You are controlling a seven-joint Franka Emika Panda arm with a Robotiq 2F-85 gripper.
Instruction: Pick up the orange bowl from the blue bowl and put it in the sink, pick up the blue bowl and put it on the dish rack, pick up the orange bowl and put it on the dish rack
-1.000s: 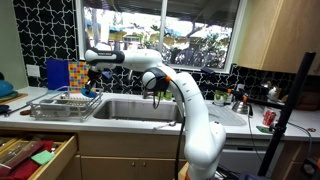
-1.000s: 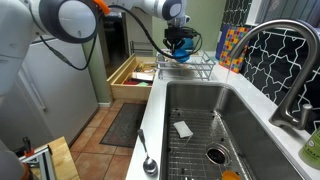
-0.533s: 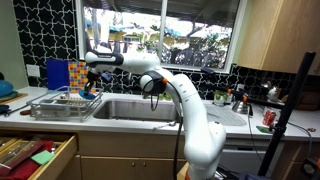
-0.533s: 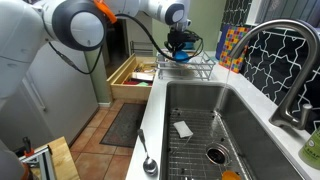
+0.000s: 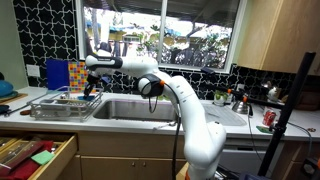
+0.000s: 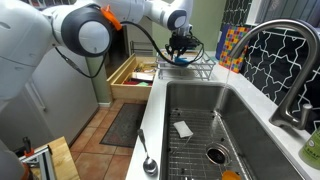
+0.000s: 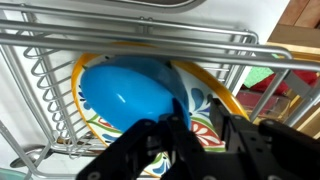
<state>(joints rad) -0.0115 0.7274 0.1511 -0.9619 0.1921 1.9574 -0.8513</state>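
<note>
**Blue bowl in the dish rack, my claw open above it**

My claw [image 7: 203, 116] hangs over the dish rack [image 7: 60, 45] with its 2 fingers [image 7: 236, 128] spread apart. Between them I see only the patterned face of a dish, so I am gripping nothing. In the wrist view my nearer finger overlaps the edge of the blue bowl [image 7: 125, 90]. I cannot tell from there whether it touches the rim.

The blue bowl lies inside the rack, tilted on its side with its hollow away from my camera. It nests against an orange-rimmed patterned dish [image 7: 222, 98] that stands behind it among the wires.

In an exterior view my claw [image 6: 181, 50] points down at a slant, just above the blue bowl [image 6: 183, 61], which shows over the top rail of the dish rack [image 6: 203, 68]. The rack stands on the counter [image 6: 155, 110] just beside the end of the sink [image 6: 175, 100], toward the far end of the counter.

In an exterior view my arm reaches out across the sink [image 5: 135, 106], and my claw [image 5: 90, 88] hovers over the dish rack [image 5: 55, 105]. Below the front edge of the counter [image 5: 130, 122], under the rack, 1 drawer [image 5: 30, 155] stands pulled open.
</note>
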